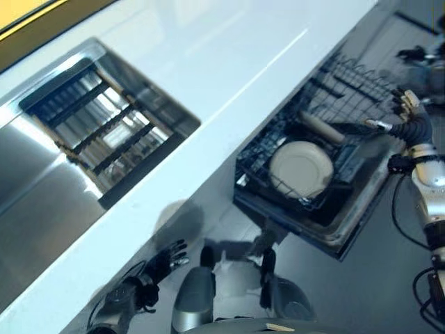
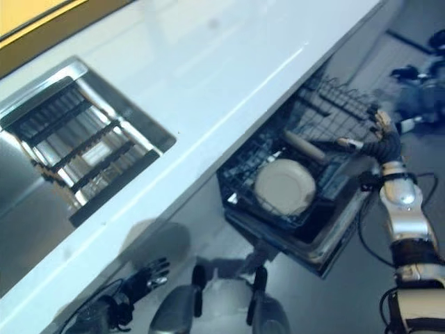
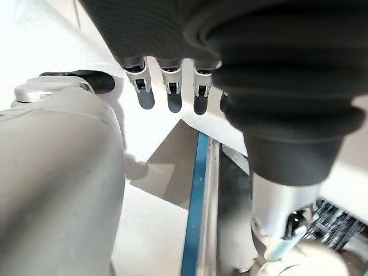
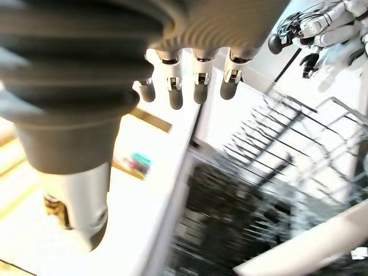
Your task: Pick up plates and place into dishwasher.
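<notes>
A cream round plate (image 1: pixel 301 169) lies tilted in the pulled-out black wire rack (image 1: pixel 348 80) of the dishwasher, below the counter's edge. My right hand (image 1: pixel 410 115) hovers at the rack's right side, apart from the plate, open and holding nothing; its straight fingers (image 4: pixel 195 86) point over the rack wires. My left hand (image 1: pixel 163 263) hangs low under the counter's edge at the lower left, open and empty, with its fingers (image 3: pixel 169 92) straight.
A long white counter (image 1: pixel 229 56) runs across the view, with a steel sink (image 1: pixel 167 111) holding a slatted rack at the left. A pale long thing (image 1: pixel 323 129) lies in the dishwasher rack behind the plate. The open dishwasher door (image 1: pixel 348 236) juts over dark floor.
</notes>
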Tool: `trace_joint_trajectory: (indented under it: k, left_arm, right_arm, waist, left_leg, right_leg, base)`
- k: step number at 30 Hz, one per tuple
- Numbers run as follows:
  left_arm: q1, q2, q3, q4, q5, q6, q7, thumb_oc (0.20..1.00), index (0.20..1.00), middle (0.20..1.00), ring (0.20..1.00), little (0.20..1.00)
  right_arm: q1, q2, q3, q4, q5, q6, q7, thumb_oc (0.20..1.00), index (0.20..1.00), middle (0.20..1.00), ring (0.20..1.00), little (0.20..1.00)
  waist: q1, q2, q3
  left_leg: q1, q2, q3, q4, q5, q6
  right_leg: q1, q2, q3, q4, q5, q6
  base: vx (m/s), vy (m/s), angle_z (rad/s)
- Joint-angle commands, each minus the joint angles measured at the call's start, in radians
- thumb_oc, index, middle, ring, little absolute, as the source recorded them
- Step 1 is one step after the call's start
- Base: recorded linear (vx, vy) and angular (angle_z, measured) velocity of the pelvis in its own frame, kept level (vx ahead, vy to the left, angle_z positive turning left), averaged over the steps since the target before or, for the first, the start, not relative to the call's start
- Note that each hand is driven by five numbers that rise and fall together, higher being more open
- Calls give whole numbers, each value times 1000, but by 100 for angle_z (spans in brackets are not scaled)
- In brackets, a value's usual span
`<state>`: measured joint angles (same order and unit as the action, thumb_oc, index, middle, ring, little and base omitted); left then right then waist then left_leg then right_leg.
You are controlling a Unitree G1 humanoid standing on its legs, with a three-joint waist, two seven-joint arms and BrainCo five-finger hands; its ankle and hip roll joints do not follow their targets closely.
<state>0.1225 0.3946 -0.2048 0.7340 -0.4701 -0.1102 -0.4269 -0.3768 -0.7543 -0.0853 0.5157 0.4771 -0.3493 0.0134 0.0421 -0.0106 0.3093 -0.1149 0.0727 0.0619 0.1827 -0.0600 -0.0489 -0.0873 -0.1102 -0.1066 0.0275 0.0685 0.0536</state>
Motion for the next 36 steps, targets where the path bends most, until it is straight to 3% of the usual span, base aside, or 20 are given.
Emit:
trace_joint_trajectory:
  k: [1,2,5,10,14,21,31,36]
  left_arm:
    - [63,-33,6,73,107,-69,45,1000,1000,1000,1000,1000]
    - [63,-37,1,89,119,-77,53,1000,1000,1000,1000,1000]
    - [71,-63,-15,141,183,-95,92,1000,1000,1000,1000,1000]
    - [77,-61,-38,156,189,-122,104,1000,1000,1000,1000,1000]
    - [1,-22,-62,137,142,-136,101,1000,1000,1000,1000,1000]
    - [-78,23,-138,54,59,-151,114,1000,1000,1000,1000,1000]
    - [-79,45,-213,-46,5,-132,118,1000,1000,1000,1000,1000]
    - [-102,67,-258,-79,-21,-131,129,1000,1000,1000,1000,1000]
  right_arm:
    - [63,53,-104,-49,249,-77,63,1000,1000,1000,1000,1000]
    - [72,71,-120,-48,275,-76,70,1000,1000,1000,1000,1000]
    - [130,144,-160,-31,321,21,71,1000,1000,1000,1000,1000]
    - [145,171,-113,62,360,137,50,1000,1000,1000,1000,1000]
    - [36,196,-60,176,468,105,-44,1000,1000,1000,1000,1000]
    - [-159,173,-39,351,575,74,-70,1000,1000,1000,1000,1000]
    - [-225,156,-49,504,660,130,-29,1000,1000,1000,1000,1000]
    - [-276,159,-48,589,685,159,-71,1000,1000,1000,1000,1000]
  waist:
    - [-15,1,-112]
    - [-17,2,-117]
    - [-21,3,-139]
    - [-5,1,-124]
    - [16,14,-49]
    - [42,67,55]
    - [68,87,65]
    - [79,94,71]
  left_leg:
    - [-67,57,-43,-6,49,-5]
    - [-64,57,-42,-4,47,-5]
    - [-38,57,-36,6,30,-6]
    - [-42,62,-34,41,24,-9]
    - [-122,73,-57,82,42,-21]
    - [-239,79,-109,101,98,-37]
    - [-269,73,-136,105,116,-41]
    - [-276,64,-139,101,119,-37]
  right_leg:
    - [76,-64,21,56,-88,42]
    - [79,-64,23,56,-89,43]
    - [98,-67,28,54,-91,45]
    - [110,-70,23,59,-93,44]
    - [63,-62,8,89,-94,33]
    - [-47,-44,-17,153,-98,4]
    - [-72,-43,-48,185,-111,-13]
    - [-82,-50,-53,189,-104,-4]
  base:
    - [94,37,-17]
    - [119,38,-17]
    - [115,19,-5]
    - [39,-59,-2]
    - [-203,-138,4]
    - [-177,-48,5]
    - [4,5,9]
    - [13,13,14]
